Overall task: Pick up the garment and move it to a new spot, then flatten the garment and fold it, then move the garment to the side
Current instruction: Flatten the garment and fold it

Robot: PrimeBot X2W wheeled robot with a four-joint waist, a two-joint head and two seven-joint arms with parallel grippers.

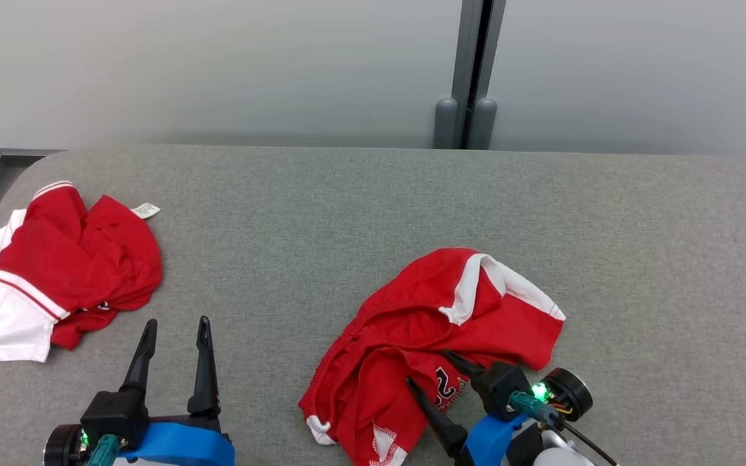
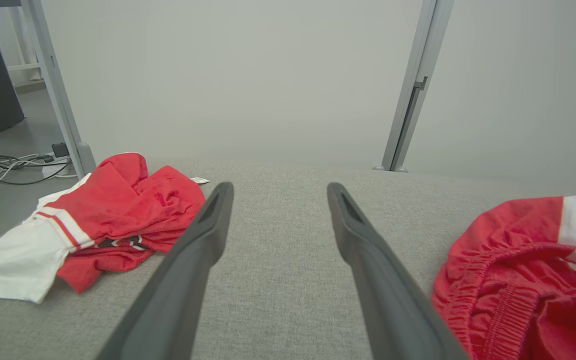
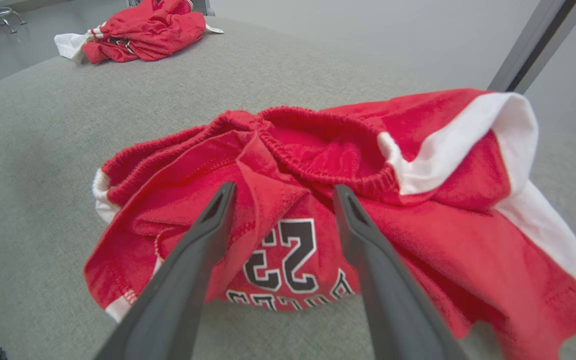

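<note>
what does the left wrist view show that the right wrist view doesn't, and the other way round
Left wrist view, not the right: floor cables and the left gripper, jaws open over bare grey table.
Right wrist view, not the left: the black number print on the red shorts and the right gripper, jaws open over them.
Both: the shorts, the second red and white garment, the table.

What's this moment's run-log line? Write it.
left gripper open, empty | right gripper open above red shorts, no grip | red shirt crumpled at left
</note>
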